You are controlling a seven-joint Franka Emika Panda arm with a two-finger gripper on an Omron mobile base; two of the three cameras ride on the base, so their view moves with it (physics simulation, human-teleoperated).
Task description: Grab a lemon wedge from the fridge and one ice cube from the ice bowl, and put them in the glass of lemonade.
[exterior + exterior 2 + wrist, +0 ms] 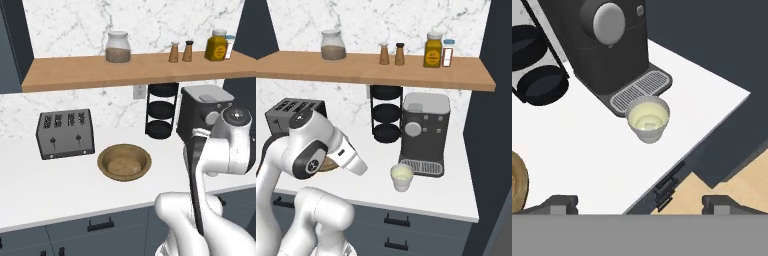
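The glass of lemonade (648, 119) is a small pale cup with yellowish liquid, standing on the white counter just in front of the coffee machine's drip grate. A slightly paler patch shows in the liquid; I cannot tell what it is. My gripper (641, 205) hovers above and back from the glass, open, with nothing between its fingertips (559, 204). In the right base view the glass (402, 176) stands to the right of my white hand. The brown wooden ice bowl (124, 162) sits right of the toaster, its tan inside lumpy. The lemon wedge is out of view.
The black coffee machine (423, 132) stands right behind the glass, with a black three-tier rack (387, 117) to its left. A toaster (65, 133) is at the counter's left. A tall dark-grey panel (493, 125) closes the counter's right end. Jars and shakers stand on the wooden shelf (371, 67).
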